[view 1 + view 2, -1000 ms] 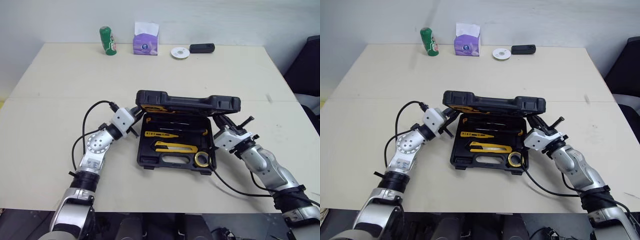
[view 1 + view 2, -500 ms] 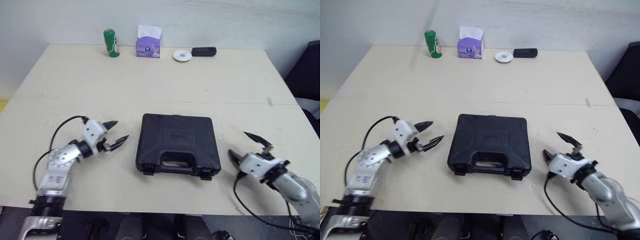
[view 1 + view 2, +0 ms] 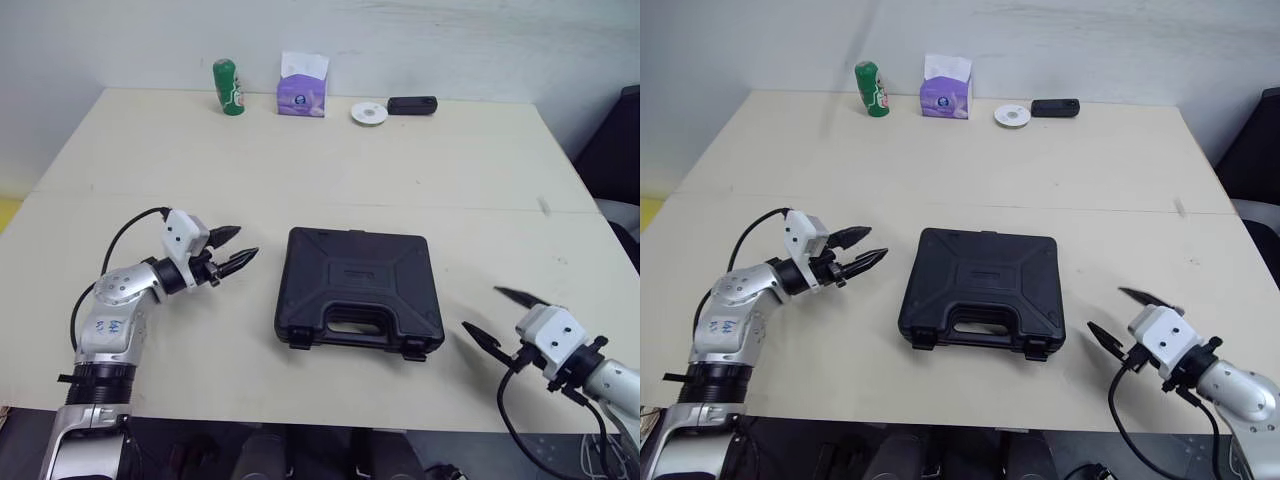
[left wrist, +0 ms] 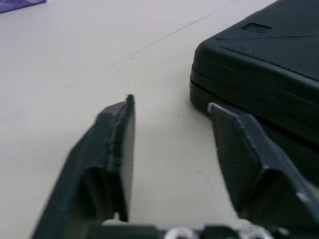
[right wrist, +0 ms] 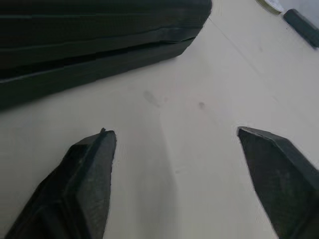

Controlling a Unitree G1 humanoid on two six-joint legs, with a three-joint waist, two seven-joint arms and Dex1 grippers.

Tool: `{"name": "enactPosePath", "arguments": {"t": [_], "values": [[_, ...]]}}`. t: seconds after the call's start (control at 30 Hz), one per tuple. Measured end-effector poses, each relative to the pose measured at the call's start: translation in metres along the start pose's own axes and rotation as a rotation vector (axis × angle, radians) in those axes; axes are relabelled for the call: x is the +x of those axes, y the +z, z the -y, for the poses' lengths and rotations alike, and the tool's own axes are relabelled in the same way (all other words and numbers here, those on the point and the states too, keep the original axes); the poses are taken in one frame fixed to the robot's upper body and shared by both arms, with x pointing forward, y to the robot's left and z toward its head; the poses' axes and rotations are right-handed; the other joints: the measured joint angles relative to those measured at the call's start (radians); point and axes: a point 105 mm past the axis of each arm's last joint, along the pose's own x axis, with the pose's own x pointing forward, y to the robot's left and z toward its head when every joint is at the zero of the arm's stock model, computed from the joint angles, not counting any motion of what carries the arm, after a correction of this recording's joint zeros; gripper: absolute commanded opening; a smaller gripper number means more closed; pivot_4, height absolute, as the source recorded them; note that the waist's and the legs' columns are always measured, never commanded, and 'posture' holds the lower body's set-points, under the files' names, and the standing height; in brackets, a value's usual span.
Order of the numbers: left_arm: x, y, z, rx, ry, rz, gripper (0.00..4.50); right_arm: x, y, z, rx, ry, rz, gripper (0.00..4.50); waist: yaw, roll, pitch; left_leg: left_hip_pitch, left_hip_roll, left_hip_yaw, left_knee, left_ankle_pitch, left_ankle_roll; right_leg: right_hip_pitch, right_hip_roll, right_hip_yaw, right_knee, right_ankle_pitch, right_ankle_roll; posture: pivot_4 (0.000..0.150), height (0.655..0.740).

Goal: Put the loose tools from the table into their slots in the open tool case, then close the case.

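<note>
The case (image 3: 360, 288) lies flat in the middle of the table (image 3: 450, 170). Its lid is down and its handle faces the robot.

The left gripper (image 3: 238, 245) is at the left side of the case, near it but not touching. Its two fingers are spread apart and hold nothing. The right gripper (image 3: 485, 310) is near the front right corner of the case, also apart from it. Its fingers are spread wide and hold nothing.

At the far edge of the table stand a green bottle (image 3: 228, 87) and a purple tissue box (image 3: 304, 83). Beside them lie a white disc (image 3: 369, 113) and a small black device (image 3: 412, 104).
</note>
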Motion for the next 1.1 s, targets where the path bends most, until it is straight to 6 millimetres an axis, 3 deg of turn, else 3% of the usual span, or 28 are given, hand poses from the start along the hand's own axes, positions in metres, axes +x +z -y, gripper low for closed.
{"name": "enactPosePath", "arguments": {"t": [0.07,0.1,0.13,0.17,0.43,0.83,1.1], "values": [[0.003,0.002,-0.002,0.0,-0.006,0.011,0.23,-0.002,0.0,-0.009,0.03,0.041,-0.002,1.16,0.0,0.0,0.0,0.0,0.0,0.0,0.0,0.0,0.001,0.0,0.0,0.0,0.0,0.0,0.0,0.15,0.74],[0.004,0.004,-0.003,0.008,-0.009,0.02,0.0,-0.004,0.0,-0.014,0.039,0.066,-0.006,0.7,0.001,0.0,0.0,0.0,0.0,0.0,0.001,0.0,0.001,0.0,-0.001,0.0,0.0,0.0,0.0,0.15,0.74],[0.006,0.006,-0.004,0.015,-0.012,0.027,0.0,-0.005,0.0,-0.019,0.05,0.091,-0.013,0.16,0.002,0.0,0.0,0.0,0.0,0.0,0.001,0.0,0.001,0.0,-0.001,0.0,0.0,0.0,0.0,0.15,0.74],[0.008,0.008,-0.005,0.02,-0.017,0.033,0.0,-0.005,0.0,-0.022,0.057,0.112,-0.019,0.07,0.004,0.0,0.0,0.0,0.0,0.0,0.001,0.0,0.001,0.0,-0.001,0.0,0.0,0.0,0.0,0.15,0.74],[0.05,0.027,-0.01,0.077,-0.078,0.074,0.0,0.0,-0.007,-0.055,0.082,0.269,-0.069,0.07,0.013,0.0,0.0,-0.001,-0.001,0.0,0.001,0.0,0.001,0.0,0.0,-0.001,0.0,0.0,0.0,0.15,0.74],[0.108,0.001,-0.001,0.019,-0.141,-0.093,0.0,0.022,0.004,-0.071,0.001,0.312,-0.011,0.07,0.008,-0.003,0.0,-0.001,-0.001,0.003,0.002,0.001,0.002,-0.002,0.001,-0.008,0.001,0.0,0.001,0.15,0.74],[0.111,-0.011,0.009,-0.005,-0.204,-0.136,0.0,0.03,0.005,-0.069,0.002,0.293,-0.003,0.07,0.008,-0.004,-0.001,-0.001,-0.001,0.002,0.003,0.001,0.002,-0.001,0.001,-0.008,0.001,0.0,0.001,0.15,0.74]]}}
